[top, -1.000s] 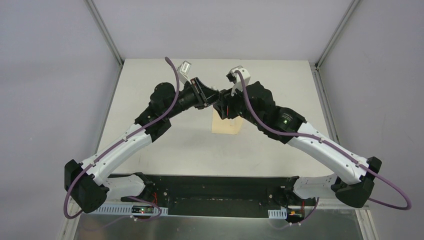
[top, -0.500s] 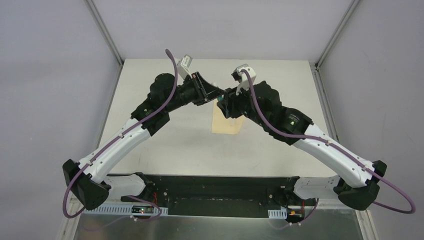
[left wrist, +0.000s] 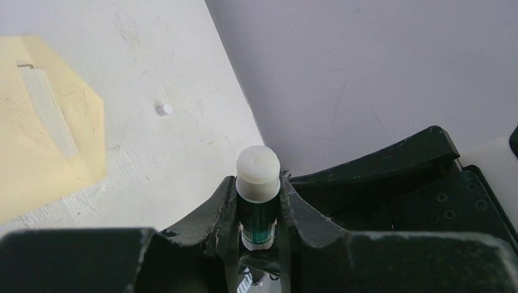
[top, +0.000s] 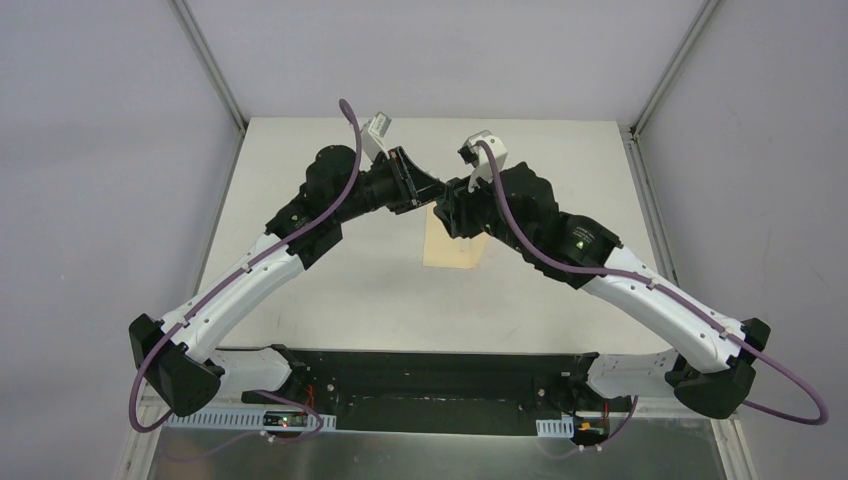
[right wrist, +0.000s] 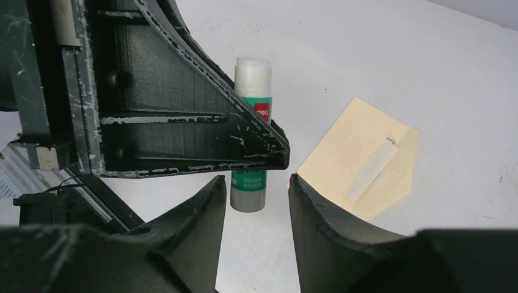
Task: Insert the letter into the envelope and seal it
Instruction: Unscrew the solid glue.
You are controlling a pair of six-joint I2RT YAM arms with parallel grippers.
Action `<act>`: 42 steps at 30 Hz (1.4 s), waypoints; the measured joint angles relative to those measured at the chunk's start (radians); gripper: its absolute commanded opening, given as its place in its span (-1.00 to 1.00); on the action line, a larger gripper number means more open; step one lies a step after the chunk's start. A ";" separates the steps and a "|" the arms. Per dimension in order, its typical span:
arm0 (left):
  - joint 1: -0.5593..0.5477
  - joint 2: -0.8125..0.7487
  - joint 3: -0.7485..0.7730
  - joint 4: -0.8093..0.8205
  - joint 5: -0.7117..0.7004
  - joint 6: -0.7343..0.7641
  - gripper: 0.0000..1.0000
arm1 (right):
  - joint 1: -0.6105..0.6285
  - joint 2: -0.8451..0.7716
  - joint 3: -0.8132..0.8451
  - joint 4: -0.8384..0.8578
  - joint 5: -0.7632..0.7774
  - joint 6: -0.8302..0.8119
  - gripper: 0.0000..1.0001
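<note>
- The left gripper [left wrist: 256,186] is closed on a small glue stick [left wrist: 258,174], a tube with a green and white body and a white top. The tube is clamped by its green middle, with the white top left standing clear of the fingertips.
- The right gripper [right wrist: 256,182] is held with its jaws spread apart. The grey-white lower end of the glue stick is seen between them, and a gap is left on the tube's right side.
- In the top view, both grippers are seen to meet above the middle of the white table [top: 330,290], towards its far side.
- The flat yellow-tan manila paper envelope [top: 452,250] is laid flat on the table under that meeting point. Only its near part is shown from above.
- In the wrist views, the pointed flap is seen folded open, with a pale white strip [right wrist: 371,171] lying across it.
- A tiny white round bit [left wrist: 164,110] is seen on the table near the flap, apart from it.
</note>
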 measured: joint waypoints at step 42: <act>0.002 -0.169 -0.260 0.649 0.196 0.056 -1.00 | -0.192 -0.121 -0.127 0.299 -0.702 0.182 -0.79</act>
